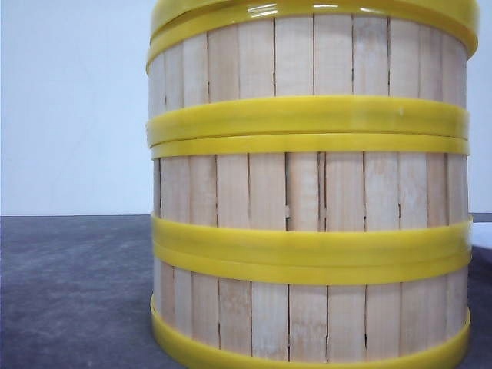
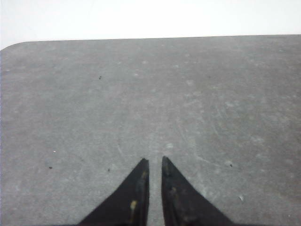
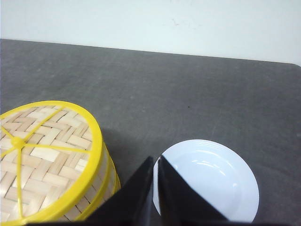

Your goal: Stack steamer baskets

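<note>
The steamer baskets [image 1: 307, 192] are standing as one tall stack on the grey table [image 1: 69, 292], filling the middle and right of the front view, so close to the lens that the top is running out of the frame. Three tiers of pale slats are showing between the yellow rims, which seem to be sitting level on each other. In the right wrist view the stack's woven lid [image 3: 44, 155] is lying at the lower left, with a white plate [image 3: 216, 179] at the lower right, just beside the stack but apart from it.

Both hands are holding nothing. The left gripper [image 2: 155, 162] is hanging over bare table with its fingers nearly pressed together, only a thin slit between the tips. The right gripper [image 3: 156, 160] is hovering between stack and plate, its fingers likewise together.

The stacking looks finished (or very nearly). The main risk from here is the right arm, which is close to the stack: a sideways swing could be nudging the tiers off line or tipping the column, or clipping the plate.
</note>
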